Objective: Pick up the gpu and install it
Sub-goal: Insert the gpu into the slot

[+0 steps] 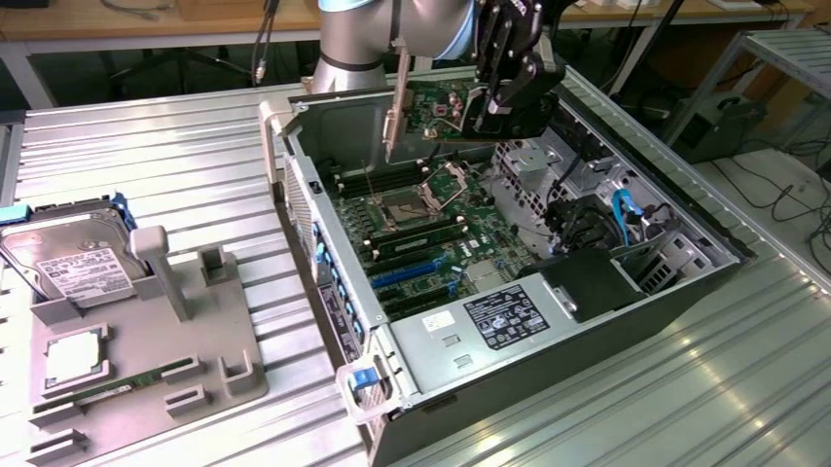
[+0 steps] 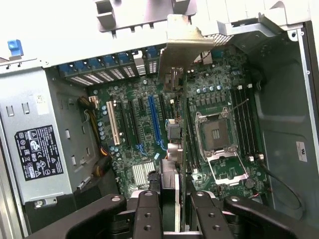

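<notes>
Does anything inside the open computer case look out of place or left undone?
Yes: the processor socket on the motherboard is empty and its metal cover frame is flipped open. The gpu hangs on edge in the fingers above the case; nothing else stands out.

On the grey tray, a hard drive stands on edge; a memory stick lies nearby.
</notes>
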Action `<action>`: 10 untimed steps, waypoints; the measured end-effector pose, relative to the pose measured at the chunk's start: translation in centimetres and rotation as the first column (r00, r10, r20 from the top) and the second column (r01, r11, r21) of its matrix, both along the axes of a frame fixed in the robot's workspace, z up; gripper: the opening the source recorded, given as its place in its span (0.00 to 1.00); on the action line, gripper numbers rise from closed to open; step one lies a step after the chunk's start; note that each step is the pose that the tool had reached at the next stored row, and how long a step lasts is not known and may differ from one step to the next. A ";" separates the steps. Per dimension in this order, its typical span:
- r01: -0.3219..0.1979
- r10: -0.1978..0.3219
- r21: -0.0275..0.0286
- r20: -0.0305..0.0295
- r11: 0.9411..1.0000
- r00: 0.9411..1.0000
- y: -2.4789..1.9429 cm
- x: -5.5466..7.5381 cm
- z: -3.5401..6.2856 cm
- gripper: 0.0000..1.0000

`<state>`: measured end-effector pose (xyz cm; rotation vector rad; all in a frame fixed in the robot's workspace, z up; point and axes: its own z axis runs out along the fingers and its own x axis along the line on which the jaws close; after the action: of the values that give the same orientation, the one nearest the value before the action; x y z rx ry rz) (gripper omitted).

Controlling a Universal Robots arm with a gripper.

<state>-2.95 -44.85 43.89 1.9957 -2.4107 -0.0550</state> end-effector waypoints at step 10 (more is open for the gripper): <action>-0.122 0.122 0.000 0.001 0.992 0.992 0.00 0.0 -0.09 0.27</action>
<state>-2.96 -44.85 43.80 2.1391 -2.2829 -0.0527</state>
